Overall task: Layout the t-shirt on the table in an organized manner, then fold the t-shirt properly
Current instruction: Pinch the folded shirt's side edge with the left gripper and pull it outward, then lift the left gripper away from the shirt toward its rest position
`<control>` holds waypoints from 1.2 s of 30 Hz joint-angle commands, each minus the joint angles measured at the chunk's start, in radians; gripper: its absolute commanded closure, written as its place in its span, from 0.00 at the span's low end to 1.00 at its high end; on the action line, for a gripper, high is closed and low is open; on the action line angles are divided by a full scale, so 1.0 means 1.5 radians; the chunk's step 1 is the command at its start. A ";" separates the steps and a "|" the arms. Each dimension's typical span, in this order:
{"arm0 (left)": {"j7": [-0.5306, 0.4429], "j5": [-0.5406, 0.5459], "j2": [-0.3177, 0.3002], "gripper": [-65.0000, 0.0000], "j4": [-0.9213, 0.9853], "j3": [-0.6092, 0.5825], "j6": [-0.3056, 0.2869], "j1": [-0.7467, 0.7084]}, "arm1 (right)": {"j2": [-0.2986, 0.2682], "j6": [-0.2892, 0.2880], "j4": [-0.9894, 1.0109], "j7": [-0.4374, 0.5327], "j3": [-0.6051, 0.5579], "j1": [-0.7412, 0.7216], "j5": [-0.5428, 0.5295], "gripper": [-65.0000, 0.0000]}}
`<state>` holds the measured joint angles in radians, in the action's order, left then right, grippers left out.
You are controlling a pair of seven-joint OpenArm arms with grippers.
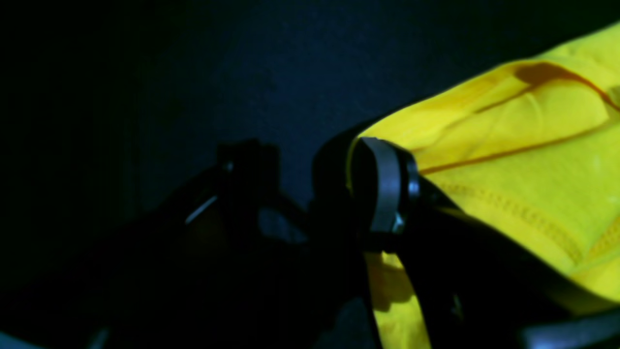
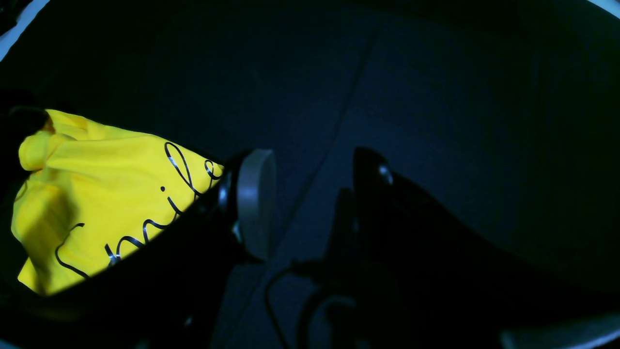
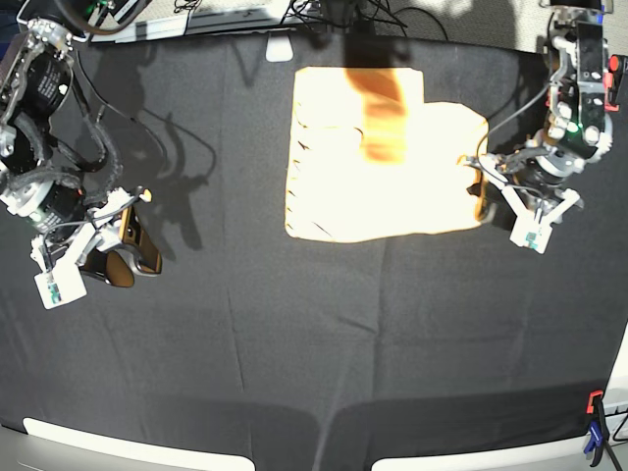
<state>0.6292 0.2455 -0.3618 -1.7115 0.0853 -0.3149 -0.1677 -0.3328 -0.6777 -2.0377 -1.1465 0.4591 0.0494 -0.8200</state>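
Black creased cloth covers the table [image 3: 294, 343] across the base view, with a red-and-blue clamp [image 3: 595, 432] at the 5 o'clock corner and cables along the far edge at 12 o'clock. Toward 1 o'clock of centre lies the t-shirt [image 3: 383, 172], glaring pale, partly folded; open cloth surrounds it on the near side. At 3 o'clock the left gripper [image 3: 483, 196] sits at the shirt's edge, while the right gripper [image 3: 123, 250] hovers at 9 o'clock, well apart from the shirt. From the left wrist, the jaws stand apart, one padded finger [image 1: 385, 186] touching the yellow hem [image 1: 513, 208], nothing clamped. From the right wrist, fingers [image 2: 254, 203] spread wide over bare cloth, holding nothing; the shirt shows black script lettering [image 2: 160, 213] at 9 o'clock.
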 commanded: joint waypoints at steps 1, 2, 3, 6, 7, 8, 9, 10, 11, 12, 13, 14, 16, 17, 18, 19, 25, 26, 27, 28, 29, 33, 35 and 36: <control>-0.012 0.017 -0.019 0.57 -0.020 0.005 0.018 0.008 | -0.009 -0.007 -0.011 0.017 0.002 -0.010 -0.015 0.60; -0.007 0.043 -0.030 0.57 -0.026 0.005 0.030 0.008 | -0.009 -0.007 -0.011 0.017 0.002 -0.010 -0.015 0.60; 0.002 0.074 -0.043 0.57 -0.036 0.005 0.031 0.007 | -0.009 -0.007 -0.011 0.017 0.002 -0.010 -0.015 0.60; 0.025 0.122 -0.068 0.57 -0.082 0.008 0.023 -0.009 | -0.009 -0.007 -0.011 0.017 0.002 -0.010 -0.015 0.60; 0.022 0.122 -0.070 0.57 -0.102 0.010 0.021 -0.018 | -0.009 -0.007 -0.011 0.017 0.002 -0.010 -0.014 0.60; 0.019 0.122 -0.069 0.57 -0.121 0.017 0.021 -0.028 | -0.009 -0.007 -0.011 0.017 0.002 -0.010 -0.015 0.60; 0.016 0.122 -0.069 0.57 -0.138 0.018 0.021 -0.038 | -0.009 -0.007 -0.011 0.017 0.002 -0.010 -0.015 0.60; 0.014 0.122 -0.069 0.57 -0.152 0.018 0.021 -0.047 | -0.009 -0.007 -0.011 0.017 0.002 -0.010 -0.015 0.60; 0.014 0.122 -0.069 0.57 -0.164 0.018 0.021 -0.055 | -0.009 -0.007 -0.011 0.017 0.002 -0.010 -0.015 0.60; 0.013 0.125 -0.069 0.57 -0.173 0.018 0.020 -0.065 | -0.009 -0.007 -0.011 0.017 0.002 -0.010 -0.015 0.60; 0.013 0.130 -0.069 0.57 -0.181 0.018 0.011 -0.075 | -0.009 -0.007 -0.011 0.017 0.002 -0.010 -0.014 0.60; 0.013 0.130 -0.069 0.57 -0.186 0.018 -0.016 -0.086 | -0.009 -0.007 -0.011 0.017 0.002 -0.010 -0.015 0.60; 0.019 0.158 -0.069 0.57 -0.190 0.018 -0.091 -0.115 | -0.009 -0.007 -0.011 0.017 0.002 -0.010 -0.015 0.60; 0.021 0.172 -0.069 0.57 -0.190 0.018 -0.133 -0.132 | -0.009 -0.007 -0.011 0.017 0.002 -0.010 -0.015 0.60; 0.020 0.176 -0.069 0.57 -0.190 0.018 -0.173 -0.149 | -0.009 -0.007 -0.011 0.017 0.002 -0.010 -0.015 0.60; 0.018 0.176 -0.069 0.57 -0.190 0.018 -0.212 -0.165 | -0.009 -0.007 -0.011 0.017 0.002 -0.010 -0.015 0.60; -0.035 0.078 -0.069 0.60 -0.191 0.009 -0.255 -0.208 | -0.009 -0.007 -0.011 0.018 0.002 -0.010 -0.015 0.60; -0.050 0.039 -0.070 0.60 -0.191 0.007 -0.255 -0.208 | -0.009 -0.007 -0.011 0.018 0.002 -0.010 -0.015 0.60; -0.060 0.002 -0.069 0.60 -0.191 0.006 -0.255 -0.208 | -0.009 -0.007 -0.011 0.018 0.002 -0.010 -0.015 0.60; -0.063 -0.030 -0.070 0.60 -0.191 0.003 -0.255 -0.208 | -0.009 -0.007 -0.011 0.018 0.002 -0.010 -0.015 0.60; -0.061 -0.063 -0.072 0.60 -0.191 -0.003 -0.255 -0.208 | -0.009 -0.007 -0.011 0.018 0.002 -0.010 -0.015 0.60; -0.059 -0.113 -0.105 0.60 -0.191 -0.065 -0.255 -0.212 | -0.009 -0.007 -0.011 0.021 0.002 -0.011 -0.015 0.60; -0.059 -0.146 -0.129 0.60 -0.191 -0.114 -0.255 -0.211 | -0.009 -0.007 -0.011 0.021 0.002 -0.011 -0.015 0.60; -0.058 -0.175 -0.139 0.60 -0.191 -0.139 -0.255 -0.211 | -0.009 -0.007 -0.011 0.021 0.002 -0.010 -0.015 0.60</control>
<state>0.5533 -0.0296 -0.5602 -1.9789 -0.1318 -0.6971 -0.4847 -0.3328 -0.6811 -2.0377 -1.1461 0.4591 0.0494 -0.8207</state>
